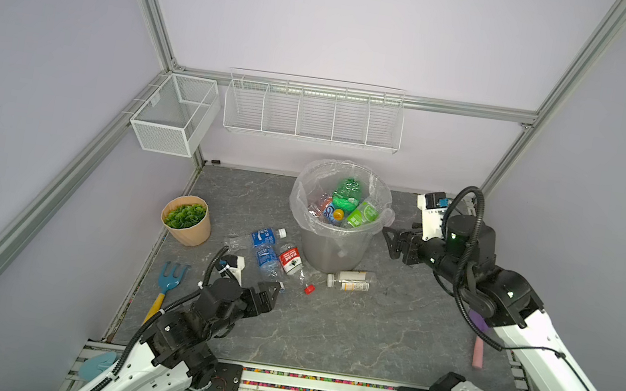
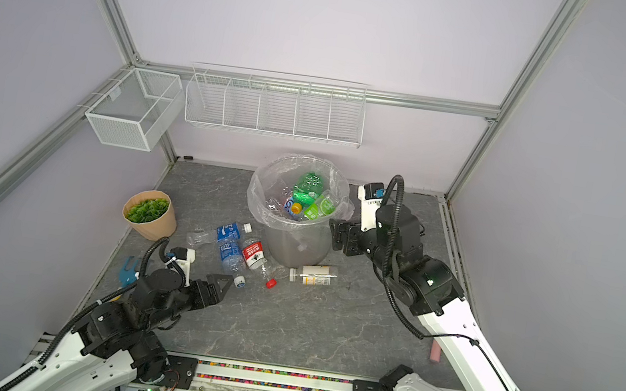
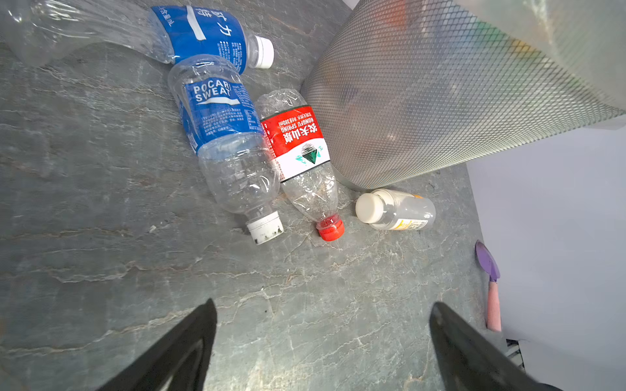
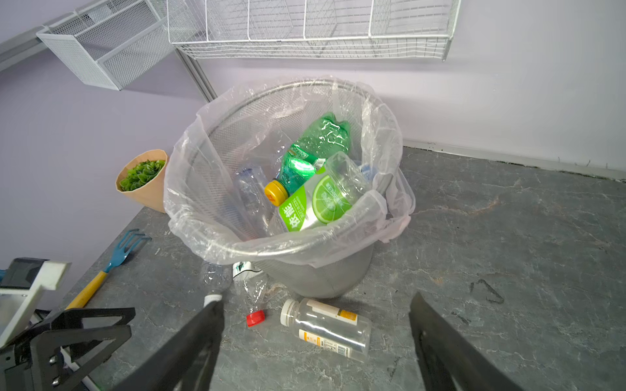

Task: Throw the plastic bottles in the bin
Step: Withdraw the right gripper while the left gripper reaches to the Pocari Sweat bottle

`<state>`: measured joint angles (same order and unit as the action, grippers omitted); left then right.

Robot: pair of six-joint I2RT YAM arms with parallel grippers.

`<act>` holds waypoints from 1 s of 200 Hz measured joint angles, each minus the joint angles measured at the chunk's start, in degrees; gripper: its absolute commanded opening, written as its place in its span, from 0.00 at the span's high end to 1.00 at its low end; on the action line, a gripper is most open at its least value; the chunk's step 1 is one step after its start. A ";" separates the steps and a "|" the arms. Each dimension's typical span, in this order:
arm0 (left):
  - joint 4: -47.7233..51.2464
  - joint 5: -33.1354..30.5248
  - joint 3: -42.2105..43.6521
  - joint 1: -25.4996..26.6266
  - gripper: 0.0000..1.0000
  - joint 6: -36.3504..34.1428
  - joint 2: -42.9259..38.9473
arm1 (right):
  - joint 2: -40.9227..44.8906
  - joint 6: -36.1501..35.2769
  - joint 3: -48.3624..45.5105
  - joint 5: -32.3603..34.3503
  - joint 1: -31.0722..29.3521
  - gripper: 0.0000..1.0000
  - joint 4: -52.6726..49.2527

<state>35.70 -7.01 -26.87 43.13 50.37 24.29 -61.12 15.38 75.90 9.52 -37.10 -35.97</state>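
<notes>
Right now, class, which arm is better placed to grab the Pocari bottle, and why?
Left. The open left gripper sits near the Pocari bottle; the open right gripper hangs to the right of the bin.

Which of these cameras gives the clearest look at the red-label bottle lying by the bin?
The left wrist view: the red-label bottle lies whole and close, its label readable. Both top views show it small beside the bin. The right wrist view shows mostly its neck and red cap; the bin hides the rest.
</notes>
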 measured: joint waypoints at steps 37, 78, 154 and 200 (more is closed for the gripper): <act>-0.33 -0.02 -0.02 0.02 0.04 0.07 2.16 | 1.88 1.27 -3.06 0.39 0.00 0.12 -0.31; -0.70 -0.68 -0.02 0.02 0.04 0.17 5.42 | 3.76 2.67 -7.45 1.07 0.00 0.12 -1.16; -1.38 -3.72 -4.81 0.02 0.02 -0.48 15.93 | 6.84 5.11 -14.38 2.01 0.00 0.12 -3.63; -2.05 -6.19 -7.61 -0.22 0.01 -1.18 20.57 | 9.70 5.95 -16.46 2.62 0.22 0.12 -4.50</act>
<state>33.65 -13.19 -34.48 42.92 49.19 44.86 -51.42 21.32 59.44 12.14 -36.88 -40.47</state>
